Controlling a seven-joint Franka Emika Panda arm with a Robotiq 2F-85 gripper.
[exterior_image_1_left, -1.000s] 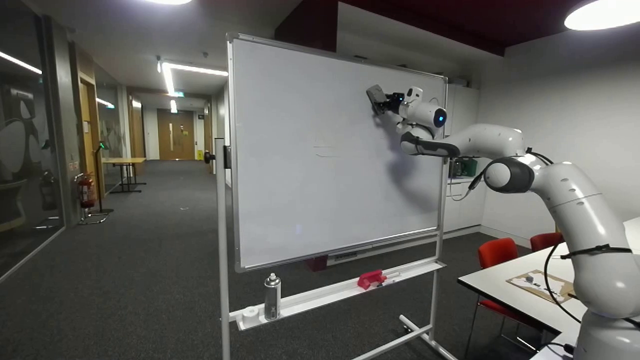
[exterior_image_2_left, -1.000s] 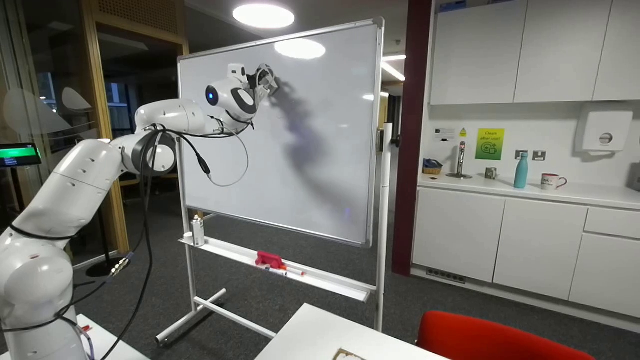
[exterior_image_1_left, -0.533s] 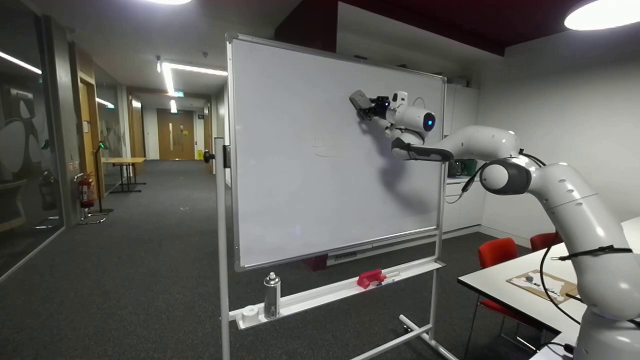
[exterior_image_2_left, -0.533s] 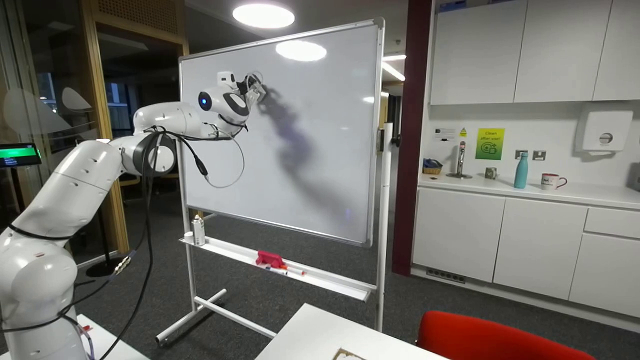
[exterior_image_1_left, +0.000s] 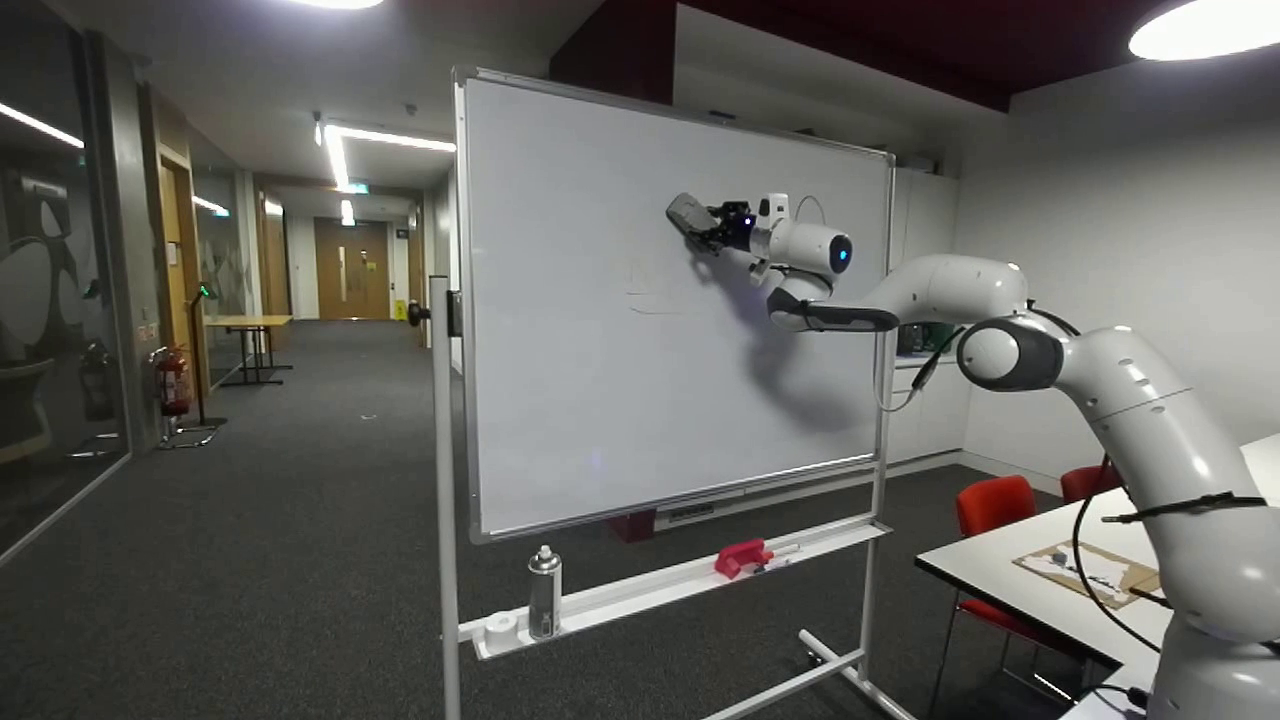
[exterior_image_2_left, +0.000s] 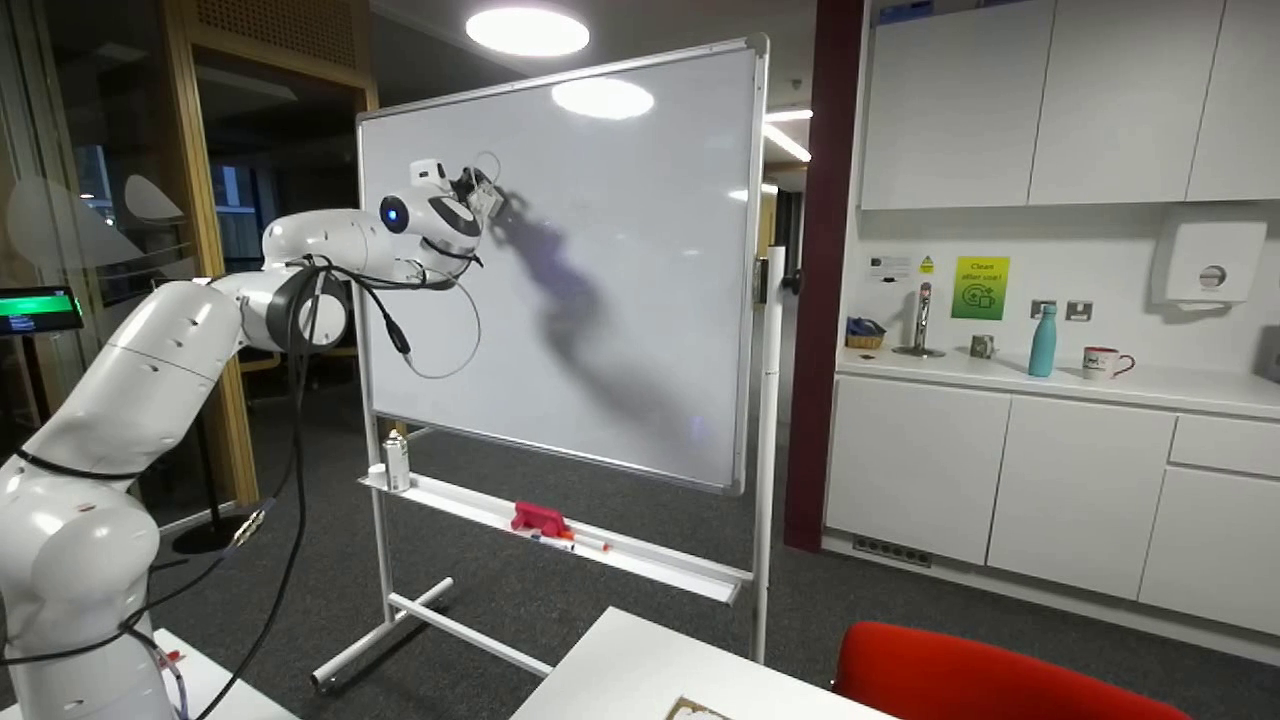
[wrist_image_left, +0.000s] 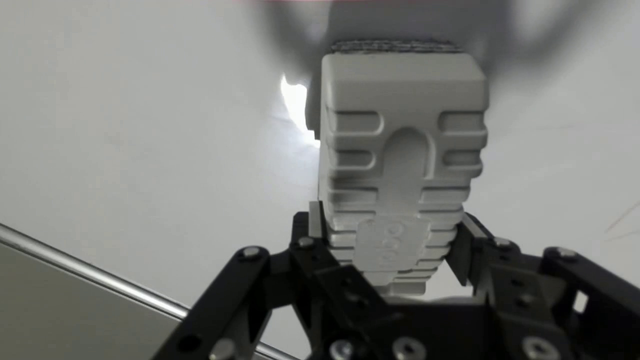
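My gripper (wrist_image_left: 392, 227) is shut on a grey ribbed board eraser (wrist_image_left: 405, 165), its black fingers pressed to both sides of the eraser's narrower end. Dark felt (wrist_image_left: 395, 46) shows along the eraser's far edge, facing the whiteboard (wrist_image_left: 150, 150). In an exterior view the eraser (exterior_image_1_left: 690, 218) is tilted at the upper part of the whiteboard (exterior_image_1_left: 600, 400); whether its whole face touches cannot be made out. Faint pen lines (exterior_image_1_left: 652, 304) lie below and left of it. The wrist partly covers the eraser (exterior_image_2_left: 487, 203) in an exterior view.
Below the board runs a ledge (exterior_image_1_left: 640, 592) with a spray can (exterior_image_1_left: 545, 595), a white roll (exterior_image_1_left: 501, 632), a red holder (exterior_image_1_left: 742, 558) and markers (exterior_image_2_left: 590, 543). A white table (exterior_image_2_left: 640, 670) and red chair (exterior_image_2_left: 960, 670) stand in front. A cable (exterior_image_2_left: 405, 340) hangs from the arm.
The arm has carried the eraser leftward and somewhat down across the board in both exterior views. The grip has stayed the same, and the faint lines are still visible.
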